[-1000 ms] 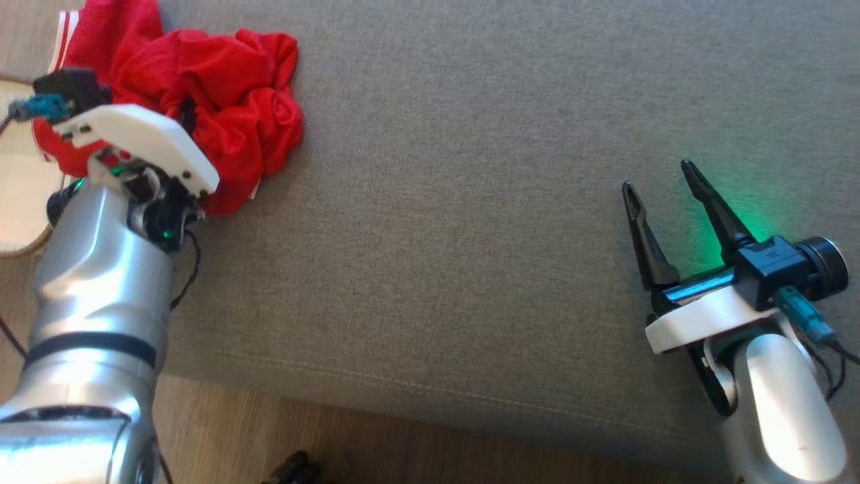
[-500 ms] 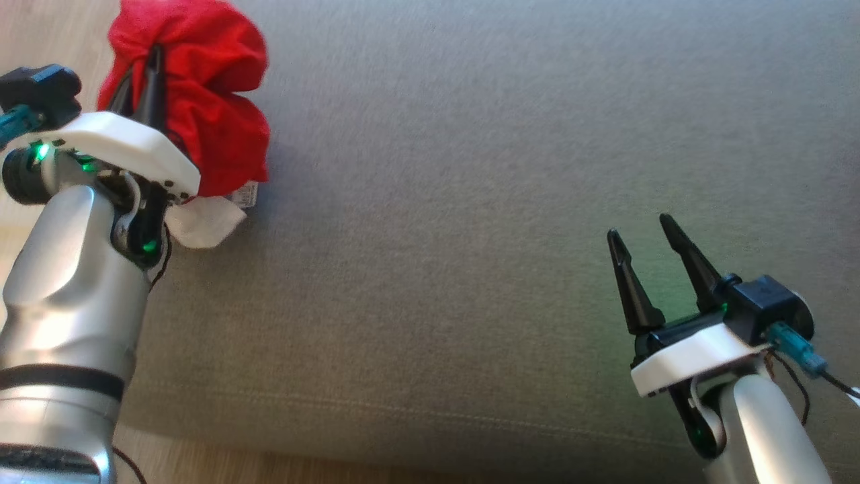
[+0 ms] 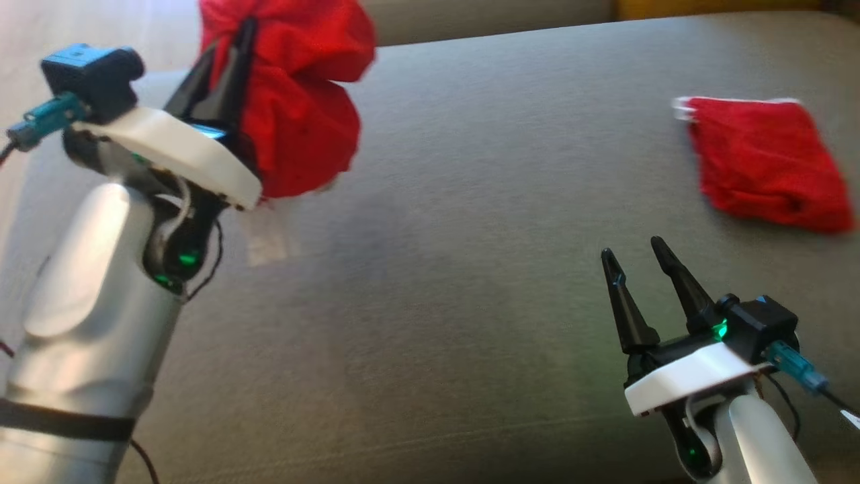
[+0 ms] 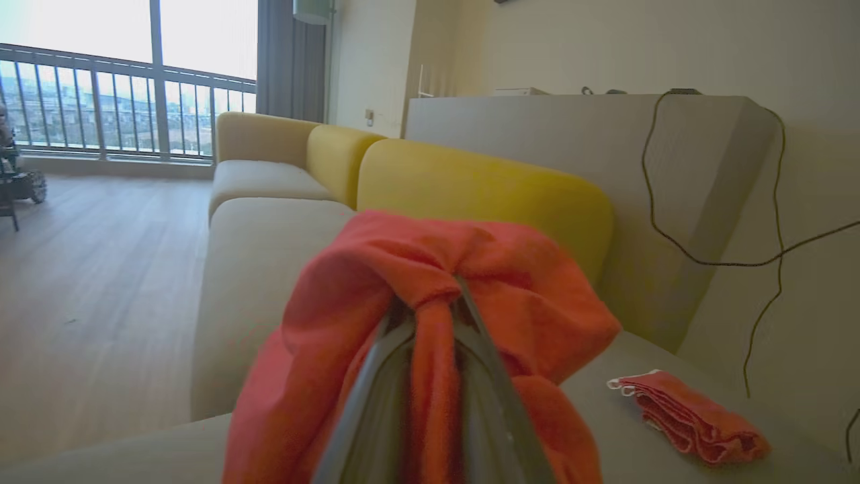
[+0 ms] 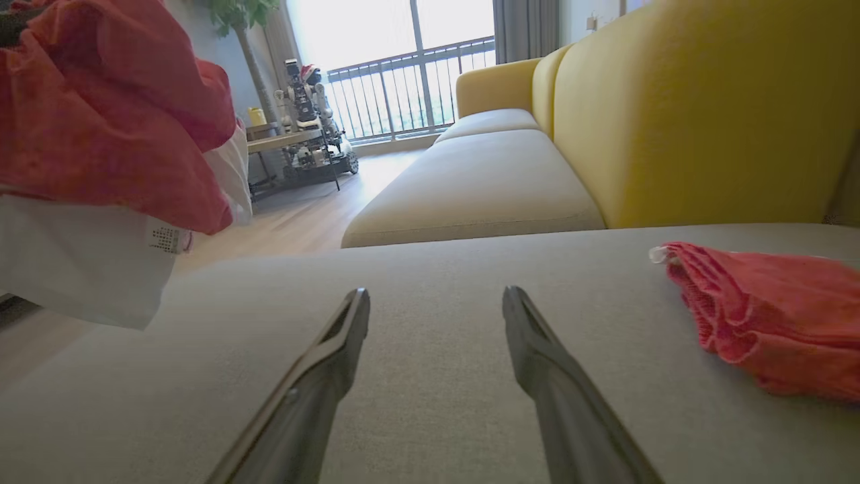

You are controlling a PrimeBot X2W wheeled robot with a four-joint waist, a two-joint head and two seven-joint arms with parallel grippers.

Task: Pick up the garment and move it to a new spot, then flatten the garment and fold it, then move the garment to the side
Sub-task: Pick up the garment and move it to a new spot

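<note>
**Left side.** The left gripper is closed nearly to its limit on a pinch of the garment. In the left wrist view a twist of red cloth runs up between the two fingers, and the rest bunches over and around the tips. The bundle hangs from that gripper, apparently clear of the sofa seat. A white panel droops below the red mass.

**Centre.** The stretch of seat between the two grippers is bare grey fabric, with no obstruction seen.

**Right side.** The right gripper stands low over the seat with its jaws wide apart and nothing between them; the right wrist view confirms this. A folded red cloth lies flat on the seat, ahead of this gripper's fingertips and off to their right, well apart from them.

**Step in hand – judgement.** This is the first step: the garment is picked up and in transit, not yet set down at a new spot.

**Next move – judgement.**
- Carry the bundle to the bare seat between the grippers and lower it until the cloth rests.
- Release it only then.
- Keep it short of the folded red cloth, so the two do not mingle.
- Flattening will likely need both grippers on opposite edges – the crumpled state hides where those edges are.
</note>
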